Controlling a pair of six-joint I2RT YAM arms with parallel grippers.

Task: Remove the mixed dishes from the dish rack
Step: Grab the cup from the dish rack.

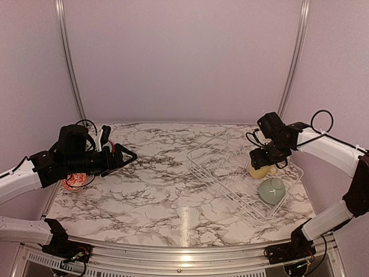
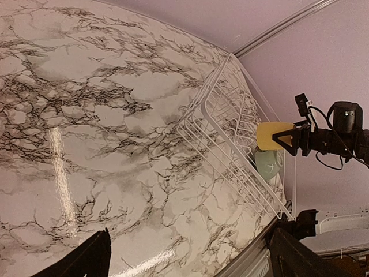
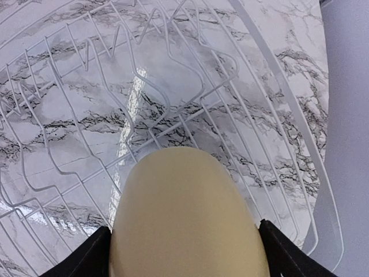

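Note:
The white wire dish rack point(image 1: 225, 189) lies at the right of the marble table. Inside it, a yellow mug point(image 1: 259, 171) stands at the far right end, and my right gripper point(image 1: 263, 160) is shut on it, one finger on each side. In the right wrist view the yellow mug point(image 3: 187, 219) fills the gap between the fingers point(image 3: 92, 257), with the dish rack point(image 3: 173, 57) wires under it. A pale green bowl point(image 1: 272, 190) lies beside the mug in the rack. My left gripper point(image 1: 124, 157) hangs open and holds nothing, over the table's left side.
A red-patterned dish point(image 1: 74, 182) sits on the table at the far left, mostly hidden under my left arm. In the left wrist view the dish rack point(image 2: 225, 133) lies near the table's right edge, with the pale green bowl point(image 2: 268, 163) and yellow mug point(image 2: 272, 135) at its end.

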